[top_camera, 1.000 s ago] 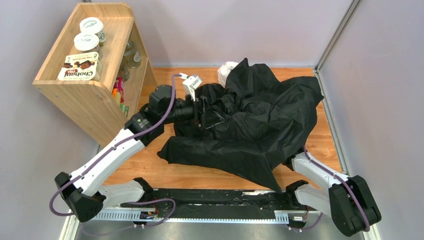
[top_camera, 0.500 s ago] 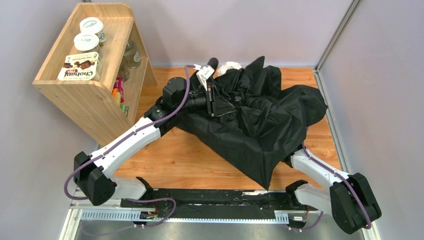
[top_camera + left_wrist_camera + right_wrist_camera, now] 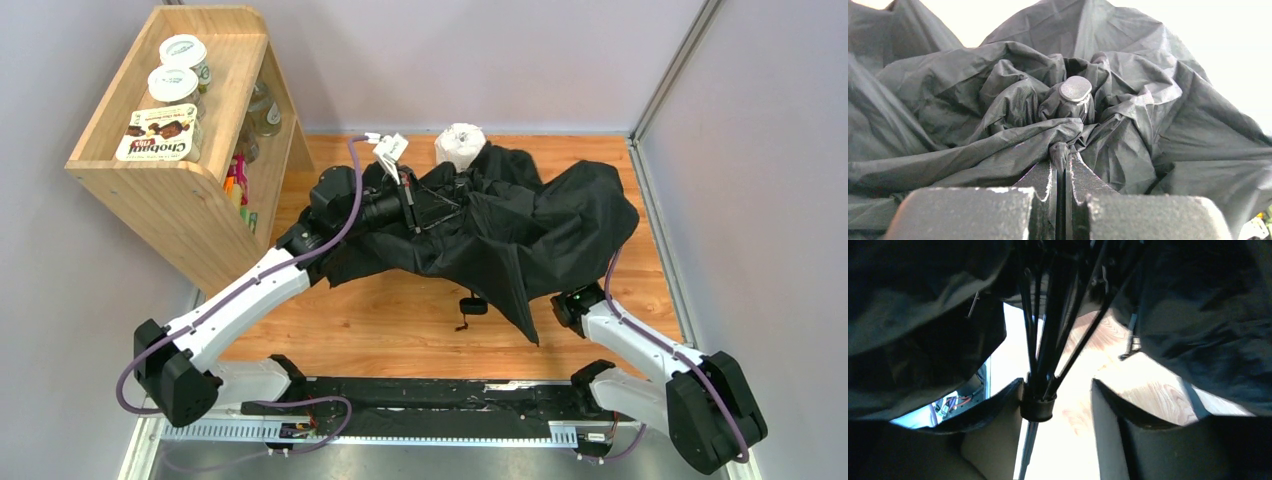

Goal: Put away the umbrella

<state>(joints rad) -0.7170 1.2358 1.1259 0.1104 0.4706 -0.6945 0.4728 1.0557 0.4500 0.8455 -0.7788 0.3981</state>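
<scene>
Here left gripper (image 3: 1064,159) pinches umbrella (image 3: 520,225) — right gripper (image 3: 1060,395) spread.

**A:** Anyone else peeking under here? The right gripper (image 3: 1058,390) is sitting beneath the umbrella (image 3: 1198,315), with black fabric hanging all across the top.

**B:** Yep. Its jaws are standing apart, and the thin ribs (image 3: 1048,315) are bunching down into a little black collar (image 3: 1038,409) that's leaning right against one finger (image 3: 993,440).

**A:** The other finger (image 3: 1148,440) isn't touching it. The wooden table (image 3: 1148,395) is showing bright through the gap.
</scene>
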